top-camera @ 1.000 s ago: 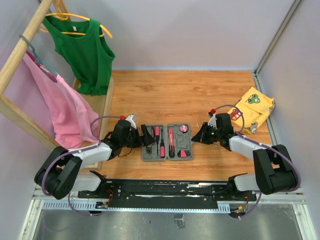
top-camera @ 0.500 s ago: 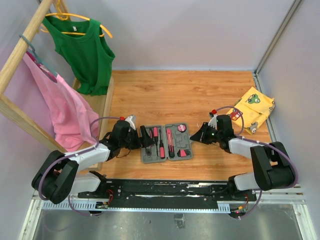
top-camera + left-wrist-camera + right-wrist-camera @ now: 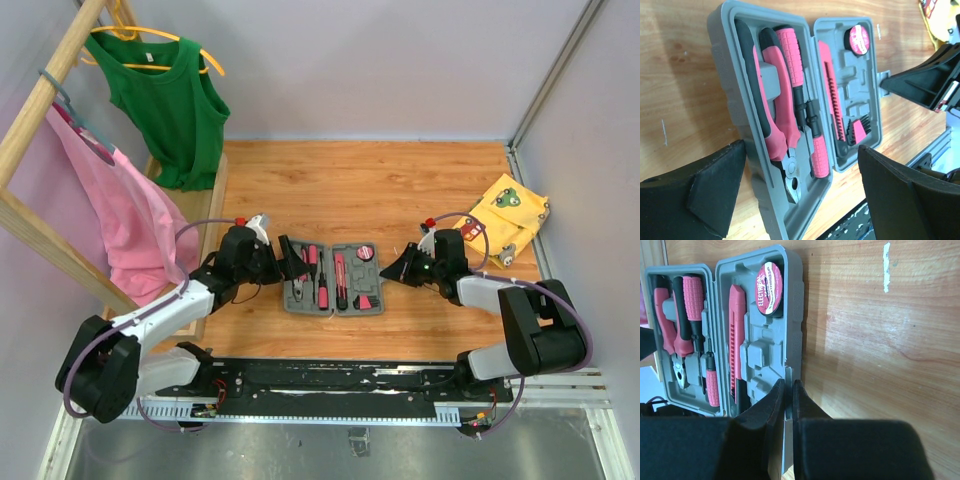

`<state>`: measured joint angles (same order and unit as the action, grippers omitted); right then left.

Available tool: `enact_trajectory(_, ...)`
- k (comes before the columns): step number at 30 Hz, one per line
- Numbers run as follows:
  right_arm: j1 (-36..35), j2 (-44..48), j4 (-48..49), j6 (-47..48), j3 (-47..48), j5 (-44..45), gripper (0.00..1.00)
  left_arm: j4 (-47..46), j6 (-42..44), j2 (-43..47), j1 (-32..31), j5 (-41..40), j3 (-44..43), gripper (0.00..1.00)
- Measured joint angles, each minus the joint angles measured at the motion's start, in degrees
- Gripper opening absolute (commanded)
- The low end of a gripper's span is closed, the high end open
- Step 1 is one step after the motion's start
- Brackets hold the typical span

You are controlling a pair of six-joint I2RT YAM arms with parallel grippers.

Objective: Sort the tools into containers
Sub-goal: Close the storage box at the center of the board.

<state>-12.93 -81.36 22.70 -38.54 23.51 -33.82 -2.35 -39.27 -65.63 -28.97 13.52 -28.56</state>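
Note:
The grey tool case [image 3: 372, 307] lies open on the wooden table between my arms. It holds the pink-and-black tools: pliers [image 3: 772, 100], a screwdriver [image 3: 795, 65], a cutter [image 3: 832, 100], small bits [image 3: 857, 131] and a round disc [image 3: 858, 37]. My left gripper [image 3: 290, 262] is open, its fingers either side of the case's left half [image 3: 725, 30]. My right gripper [image 3: 393, 272] is shut on a grey tab at the case's right edge [image 3: 788, 405]. The right wrist view also shows the disc [image 3: 770, 282] and the cutter [image 3: 737, 340].
A yellow patterned cloth [image 3: 510, 215] lies at the far right. A wooden rack [image 3: 45, 95] on the left holds a green top [image 3: 170, 100] and a pink garment [image 3: 120, 215]. A black rail [image 3: 330, 378] runs along the near edge.
The case has shifted a little away from the near edge and turned slightly. My left gripper moved up, still open. The right gripper stays shut on the case's edge.

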Motion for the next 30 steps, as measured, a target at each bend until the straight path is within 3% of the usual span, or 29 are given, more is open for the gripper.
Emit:
enact_trajectory(12,0.2,-0.9,1.7,-0.1,0.0,0.0,0.01,-0.5,0.0,0.3,-0.9,-0.5,-5.0,0.93)
enact_trajectory(30,0.2,-1.9,3.2,-0.7,-0.3,-1.1,0.01,-14.1,-3.7,-6.8,-12.4,2.9,-11.1,0.91)
